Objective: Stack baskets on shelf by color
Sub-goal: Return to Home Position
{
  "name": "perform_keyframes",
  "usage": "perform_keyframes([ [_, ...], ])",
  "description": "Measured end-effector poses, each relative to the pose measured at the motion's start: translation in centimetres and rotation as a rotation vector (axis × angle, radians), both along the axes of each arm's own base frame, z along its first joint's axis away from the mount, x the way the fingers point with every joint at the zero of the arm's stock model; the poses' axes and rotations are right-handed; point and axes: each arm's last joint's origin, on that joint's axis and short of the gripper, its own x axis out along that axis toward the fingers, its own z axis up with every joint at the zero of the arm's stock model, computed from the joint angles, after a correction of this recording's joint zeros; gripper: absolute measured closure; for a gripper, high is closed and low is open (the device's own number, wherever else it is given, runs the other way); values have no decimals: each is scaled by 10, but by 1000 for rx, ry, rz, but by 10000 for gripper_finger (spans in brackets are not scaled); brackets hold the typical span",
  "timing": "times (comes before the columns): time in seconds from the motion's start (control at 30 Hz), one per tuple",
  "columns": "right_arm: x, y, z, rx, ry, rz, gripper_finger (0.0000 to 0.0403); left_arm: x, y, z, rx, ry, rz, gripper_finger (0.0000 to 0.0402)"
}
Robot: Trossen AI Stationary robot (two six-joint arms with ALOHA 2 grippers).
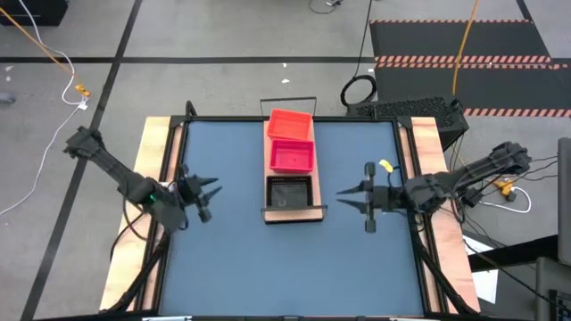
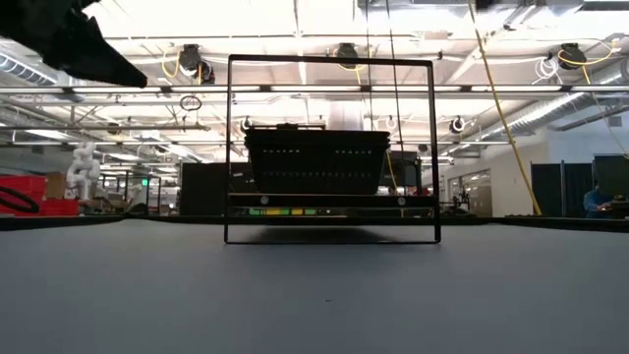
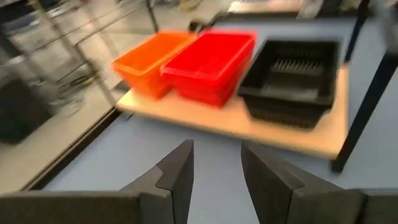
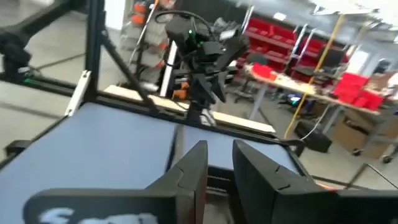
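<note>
Left end effector (image 1: 203, 191) and right end effector (image 1: 350, 197) are hanging released, empty, flanking the long light-wood shelf (image 1: 314, 212); homing, each should be pulling outward, clear of the black plastic mesh basket (image 1: 290, 192).

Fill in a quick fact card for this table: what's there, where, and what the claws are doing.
Furniture: wooden shelf, midway between the arms
Far end: orange basket
Middle: red basket
Near end: black basket
Arms: left claw open, empty, left of the shelf; right claw open, empty, on its right
</note>
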Motion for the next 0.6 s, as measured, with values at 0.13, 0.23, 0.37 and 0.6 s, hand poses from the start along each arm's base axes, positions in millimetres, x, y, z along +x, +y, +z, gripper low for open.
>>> perform_keyframes([
  [0.13, -19, -18, -33, 16, -103, -52, 335, -12, 17, -4, -15, -124, -126, 266],
  [0.23, -30, -29, -59, 64, -215, -4, 339, -17, 23, -6, 34, -226, -246, 266],
  [0.37, -40, -43, -96, 180, -297, 60, 356, -21, 33, -11, 106, -292, -284, 266],
  [0.6, -40, -66, -103, 235, -280, 63, 400, -27, 52, -21, 168, -292, -141, 266],
])
